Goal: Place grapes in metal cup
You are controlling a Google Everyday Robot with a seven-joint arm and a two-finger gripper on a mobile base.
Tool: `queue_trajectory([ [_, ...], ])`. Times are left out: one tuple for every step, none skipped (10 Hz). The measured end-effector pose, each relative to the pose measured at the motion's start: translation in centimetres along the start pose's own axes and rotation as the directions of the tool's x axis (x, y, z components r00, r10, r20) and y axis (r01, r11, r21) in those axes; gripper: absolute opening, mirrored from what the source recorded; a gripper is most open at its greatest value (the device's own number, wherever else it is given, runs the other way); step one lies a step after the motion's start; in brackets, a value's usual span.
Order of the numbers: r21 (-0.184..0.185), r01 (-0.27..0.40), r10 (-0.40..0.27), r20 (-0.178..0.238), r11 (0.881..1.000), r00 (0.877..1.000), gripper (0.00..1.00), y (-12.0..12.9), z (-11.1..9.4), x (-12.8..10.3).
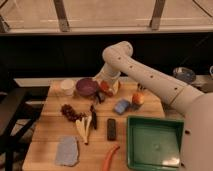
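The grapes (70,112), a dark red-purple bunch, lie on the left part of the wooden table (50,132). My gripper (98,94) is well above the table's back middle. It sits over the orange bowl, just right of the purple bowl (86,86), up and to the right of the grapes and apart from them. A small grey cup-like thing (140,88), which seems to be the metal cup, stands behind an orange fruit (138,99). My forearm partly hides it.
A white cup (66,86) stands at the back left. A blue sponge (121,106), black bar (111,129), dark utensil (93,118), yellow sticks (83,128), grey cloth (66,150) and carrot (110,157) lie about. A green tray (152,142) is front right. A metal bowl (184,74) sits off-table right.
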Motion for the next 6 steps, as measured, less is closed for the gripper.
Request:
queue_trajectory([
  [-0.004, 0.076, -0.076, 0.013, 0.997, 0.997, 0.8, -1.3, 0.5, -1.5],
  [-0.007, 0.151, -0.151, 0.03, 0.988, 0.988, 0.8, -2.6, 1.0, -3.1],
  [-0.011, 0.241, -0.24, 0.052, 0.971, 0.969, 0.8, -3.9, 1.8, -5.3],
  [-0.014, 0.301, -0.3, 0.067, 0.953, 0.952, 0.8, -4.5, 2.4, -7.0],
  [-0.021, 0.377, -0.374, 0.079, 0.926, 0.924, 0.8, -5.1, 3.1, -8.9],
  [-0.027, 0.457, -0.454, 0.087, 0.889, 0.887, 0.8, -5.6, 3.9, -10.8],
])
